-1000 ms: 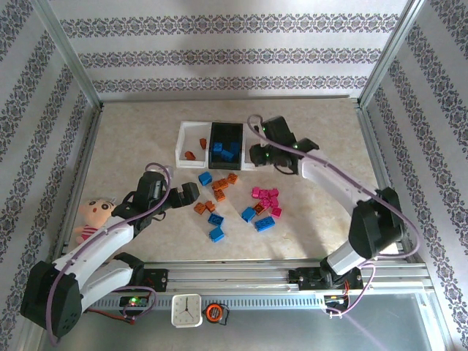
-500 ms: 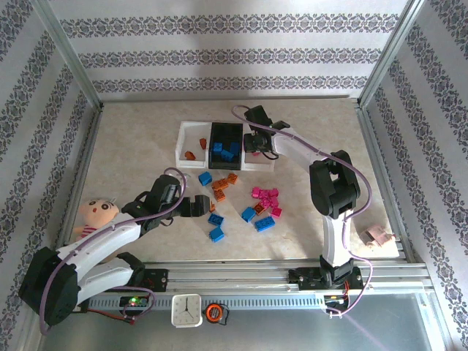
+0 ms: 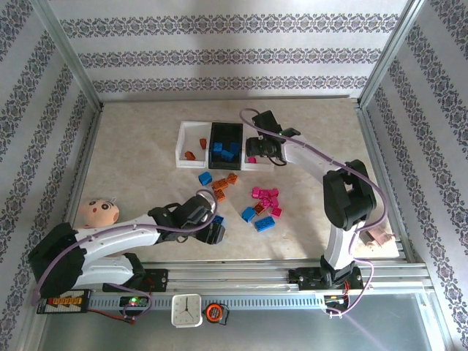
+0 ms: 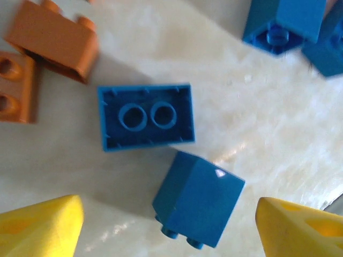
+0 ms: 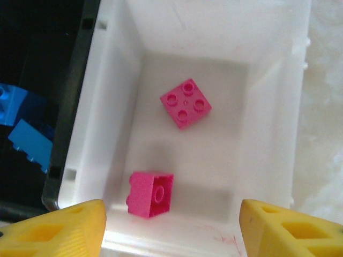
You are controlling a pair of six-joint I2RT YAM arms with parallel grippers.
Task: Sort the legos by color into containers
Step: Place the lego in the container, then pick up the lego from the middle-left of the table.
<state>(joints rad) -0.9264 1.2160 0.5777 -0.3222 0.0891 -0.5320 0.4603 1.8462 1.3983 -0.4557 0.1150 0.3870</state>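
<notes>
**A:** Starting at the left, does the doll [image 3: 99, 212] matter?

**B:** No. It lies at the edge of the table [image 3: 139, 146], well apart from the sorting. Next comes the left gripper [image 4: 169, 227], low over the near blue bricks. Its jaws are spread wide and hold nothing. The yellow pads [image 4: 40, 227] flank a tipped blue brick [image 4: 198, 206], and I judge that is so they can pinch its smooth flat sides.

**A:** And its neighbour?

**B:** An upturned blue brick [image 4: 146, 116] sits just beside it, showing a hollow underside with two round tubes. I cannot tell whether the two touch. The orange-brown bricks [image 4: 53, 35] further off are glossy, hard-edged plastic.

**A:** The containers?

**B:** The left white bin [image 3: 180, 142] holds orange-brown pieces and the black bin [image 3: 227, 126] holds blue ones. The right white bin [image 5: 268, 80] has milky, translucent walls and two pink bricks inside. One pink brick [image 5: 185, 103] sits studs up and the other pink brick [image 5: 151, 194] lies on its side.

**A:** And the right gripper [image 5: 171, 235]?

**B:** It hovers right over that bin, fingers partly apart and empty. The loose pink cluster [image 3: 267, 197] on the table looks like its next work.
</notes>
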